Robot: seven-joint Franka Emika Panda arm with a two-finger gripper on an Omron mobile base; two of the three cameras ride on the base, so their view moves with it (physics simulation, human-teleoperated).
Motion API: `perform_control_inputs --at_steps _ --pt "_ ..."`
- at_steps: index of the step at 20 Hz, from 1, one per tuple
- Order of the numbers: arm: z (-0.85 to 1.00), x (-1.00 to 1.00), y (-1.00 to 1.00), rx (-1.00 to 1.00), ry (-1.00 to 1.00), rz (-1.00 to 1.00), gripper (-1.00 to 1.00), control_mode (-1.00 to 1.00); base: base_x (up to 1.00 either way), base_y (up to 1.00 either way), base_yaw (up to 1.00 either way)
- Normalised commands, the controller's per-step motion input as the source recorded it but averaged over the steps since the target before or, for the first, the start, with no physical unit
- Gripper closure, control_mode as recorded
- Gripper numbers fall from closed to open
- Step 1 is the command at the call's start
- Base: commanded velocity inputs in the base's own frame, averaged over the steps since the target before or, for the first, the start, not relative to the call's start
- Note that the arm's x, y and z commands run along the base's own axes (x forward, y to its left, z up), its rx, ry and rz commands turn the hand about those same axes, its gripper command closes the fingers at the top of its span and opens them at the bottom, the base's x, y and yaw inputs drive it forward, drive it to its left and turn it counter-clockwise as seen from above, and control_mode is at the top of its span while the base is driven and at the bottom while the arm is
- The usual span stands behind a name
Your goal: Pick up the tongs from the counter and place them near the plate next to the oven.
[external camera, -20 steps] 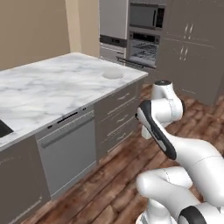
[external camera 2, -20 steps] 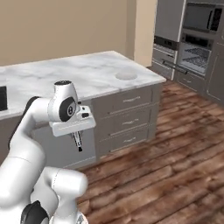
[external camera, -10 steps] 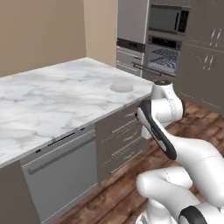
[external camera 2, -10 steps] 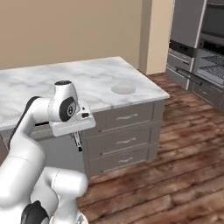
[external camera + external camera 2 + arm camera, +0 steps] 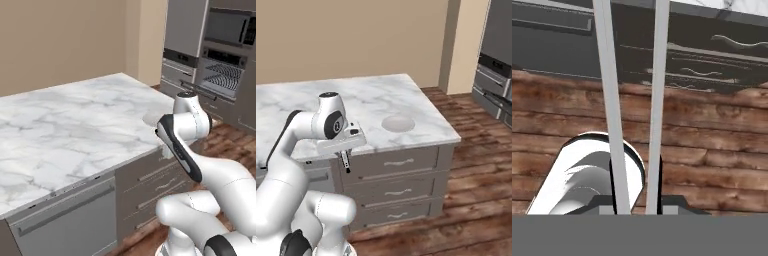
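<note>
1. Between the closed gripper fingers hang the tongs, two thin stiff metal arms, light and slippery; the hold sits at one end.
2. Nearby, the plate rests on the marble counter.
3. Beyond stands the oven.

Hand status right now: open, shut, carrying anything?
Hand: shut on the tongs; their two grey arms run up from between the fingertips in the hand view, hanging over the wood floor.
</note>
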Motion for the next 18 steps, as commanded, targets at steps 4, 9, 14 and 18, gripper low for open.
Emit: perform_control_inputs --at_steps 4,9,14,18 --pt "0.0 0.0 0.0 0.0 0.0 0.0 1.0 1.0 0.77 -0.42 0.41" --pt "0.0 0.0 0.0 0.0 0.0 0.0 1.0 1.0 0.68 -0.44 0.43" --pt "0.0 0.0 0.0 0.0 0.0 0.0 1.0 1.0 0.65 -0.43 0.38" --pt "-0.03 0.23 -0.04 0.02 0.0 0.02 1.0 -1.0 0.59 -0.24 0.17"
